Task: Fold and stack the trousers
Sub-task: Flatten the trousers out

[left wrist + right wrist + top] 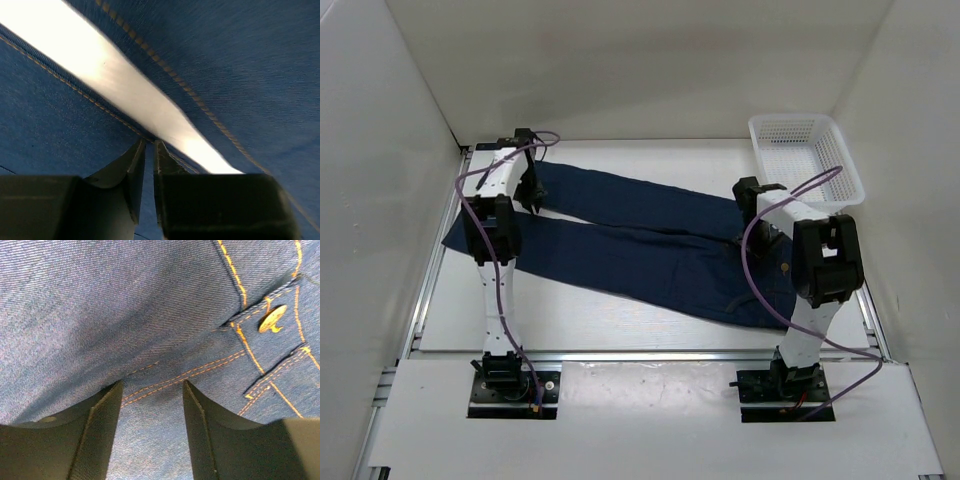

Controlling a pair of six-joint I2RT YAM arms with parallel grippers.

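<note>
The dark navy jeans (pixel 620 250) lie flat across the table, legs to the left and waist to the right. My left gripper (pixel 532 200) is down at the gap between the two legs near the far left. In the left wrist view its jaws (pixel 149 142) are closed to a narrow slit on the stitched inner edge of one leg (pixel 60 115). My right gripper (pixel 752 222) is down on the seat end of the jeans. In the right wrist view it (pixel 151 385) is open, its tips resting on the denim (pixel 125 305) astride a double orange seam, near a brass button (pixel 272 319).
A white plastic basket (pixel 807 158) stands at the back right corner. White walls close in the table on the left, back and right. A strip of bare white table (pixel 115 85) shows between the two legs.
</note>
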